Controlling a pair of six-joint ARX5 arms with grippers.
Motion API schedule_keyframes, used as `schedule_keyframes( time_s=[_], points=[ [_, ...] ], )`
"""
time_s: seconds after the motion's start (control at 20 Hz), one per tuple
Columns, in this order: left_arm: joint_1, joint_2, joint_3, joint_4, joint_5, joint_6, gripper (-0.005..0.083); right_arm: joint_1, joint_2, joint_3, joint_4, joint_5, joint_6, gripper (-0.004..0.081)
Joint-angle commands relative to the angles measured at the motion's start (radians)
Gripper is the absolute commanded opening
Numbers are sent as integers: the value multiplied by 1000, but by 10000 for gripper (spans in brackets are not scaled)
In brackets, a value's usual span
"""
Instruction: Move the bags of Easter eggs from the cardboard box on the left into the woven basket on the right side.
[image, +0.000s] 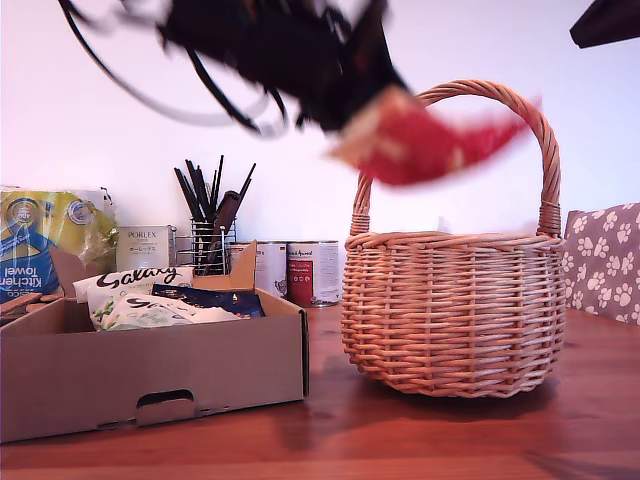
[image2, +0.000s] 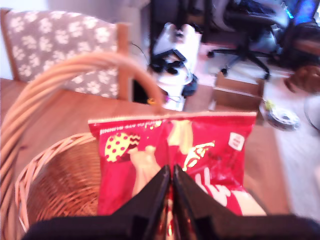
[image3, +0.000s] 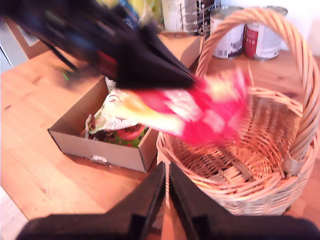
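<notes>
My first gripper (image2: 171, 192) is clamped on a red bag (image: 425, 145) (blurred with motion), held in the air above the woven basket (image: 455, 315), beside its arched handle. My second gripper (image3: 166, 195), jaws pressed together and holding nothing, hangs above the basket's rim. The cardboard box (image: 150, 375) beside the basket holds a white Galaxy bag (image: 135, 285) and a dark blue bag (image: 215, 298).

Blurred arm (image: 290, 50) holding red bag (image: 425, 145) above woven basket (image: 455, 315), cardboard box (image: 150, 370) at exterior view's left

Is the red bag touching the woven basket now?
Apart. In the exterior view the red bag hangs from my first gripper, with wall showing between it and the woven basket rim.
</notes>
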Motion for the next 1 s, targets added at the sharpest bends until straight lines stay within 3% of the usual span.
schedule_keyframes(
  time_s=[0.0, 0.2, 0.45, 0.7, 0.8, 0.95],
  points=[
    [-11, 28, 2, 84, -37, -29, -24, 4, -4, 6, 10, 2, -7, -13],
    [-27, 104, 6, 219, -94, -87, -24, 4, -4, 6, 10, 1, -7, -13],
    [-33, 100, 6, 173, -69, -86, -24, 4, -4, 6, 11, 2, -7, -13],
    [-4, -29, 6, -64, -30, -77, -24, 4, -4, 6, 11, 2, -7, -13],
    [13, -90, 6, -211, -39, -3, -24, 4, -4, 6, 11, 2, -8, -13],
    [37, -153, -3, -389, -121, 122, -24, 4, -4, 6, 10, 6, -18, -13]
  ],
)
